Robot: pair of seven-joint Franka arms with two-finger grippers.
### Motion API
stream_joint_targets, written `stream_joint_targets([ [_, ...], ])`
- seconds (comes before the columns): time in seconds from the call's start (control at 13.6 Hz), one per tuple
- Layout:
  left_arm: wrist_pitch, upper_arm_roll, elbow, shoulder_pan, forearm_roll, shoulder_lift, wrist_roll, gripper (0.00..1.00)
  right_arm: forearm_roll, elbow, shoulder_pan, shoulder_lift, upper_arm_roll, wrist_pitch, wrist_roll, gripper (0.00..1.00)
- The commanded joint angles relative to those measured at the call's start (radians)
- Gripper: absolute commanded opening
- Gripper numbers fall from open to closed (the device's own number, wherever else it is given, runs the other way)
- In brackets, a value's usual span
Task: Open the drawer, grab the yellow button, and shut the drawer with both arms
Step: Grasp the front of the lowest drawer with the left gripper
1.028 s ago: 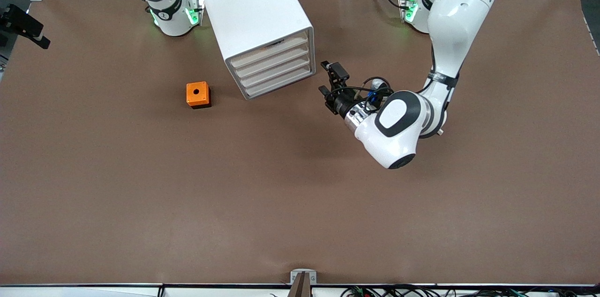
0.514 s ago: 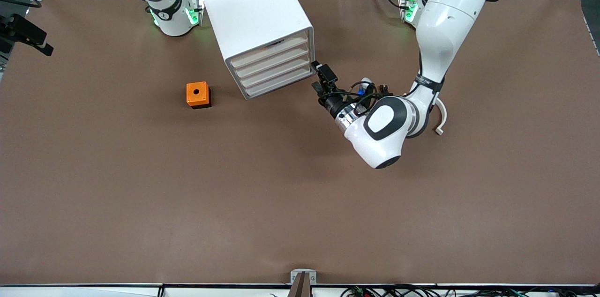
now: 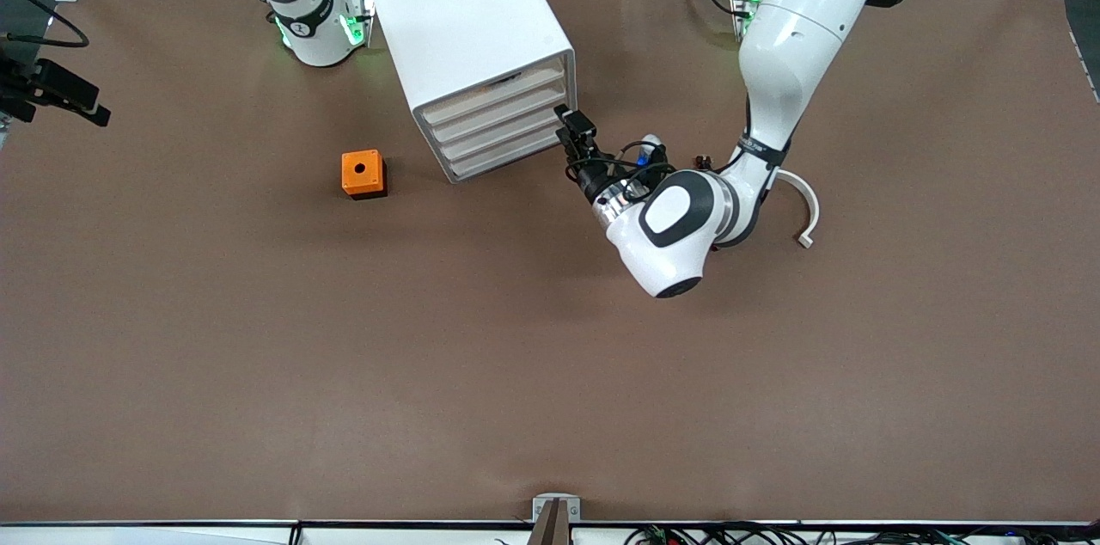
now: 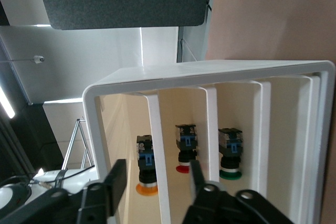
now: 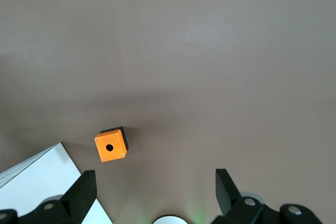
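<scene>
The white cabinet (image 3: 464, 12) stands near the right arm's base, all four drawers shut. The uppermost drawer (image 3: 497, 92) shows in the left wrist view (image 4: 123, 129), and the orange-capped button (image 4: 144, 157) lies on its side inside it. My left gripper (image 3: 572, 126) is open and empty, level with the drawer fronts at the cabinet's corner toward the left arm's end. In the left wrist view the left gripper (image 4: 156, 178) straddles the divider under the uppermost drawer. My right gripper (image 5: 155, 182) is open and empty, high over the table; it shows at the left edge of the front view.
An orange cube with a hole (image 3: 362, 173) sits beside the cabinet, also in the right wrist view (image 5: 111, 146). A red-capped button (image 4: 184, 150) and a green-capped one (image 4: 230, 148) lie in lower drawers. A white curved piece (image 3: 806, 214) and a small dark item (image 3: 703, 160) lie by the left arm.
My left arm has swung toward the cabinet, bringing its open gripper from beside the cabinet up to the drawer fronts. The drawers and the cube have not moved.
</scene>
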Motion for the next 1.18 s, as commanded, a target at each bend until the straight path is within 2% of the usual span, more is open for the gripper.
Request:
stream_joint_targets([
  [0.0, -0.018, 0.006, 0.023, -0.03, -0.017, 0.007, -0.018, 0.48, -0.005, 0.044, -0.004, 0.043, 0.009, -0.01, -0.011, 1.0],
  [0.15, -0.018, 0.006, 0.021, -0.048, -0.019, 0.007, -0.018, 0.48, -0.008, 0.048, -0.003, 0.074, 0.009, -0.004, -0.011, 1.0],
  [0.59, -0.044, 0.005, 0.012, -0.11, -0.014, 0.004, -0.018, 0.48, -0.011, 0.059, -0.003, 0.086, 0.009, 0.001, -0.009, 1.0],
  [1.1, -0.053, 0.005, -0.002, -0.142, -0.007, 0.02, -0.02, 0.41, -0.015, 0.061, -0.017, 0.175, 0.008, 0.036, -0.009, 1.0],
])
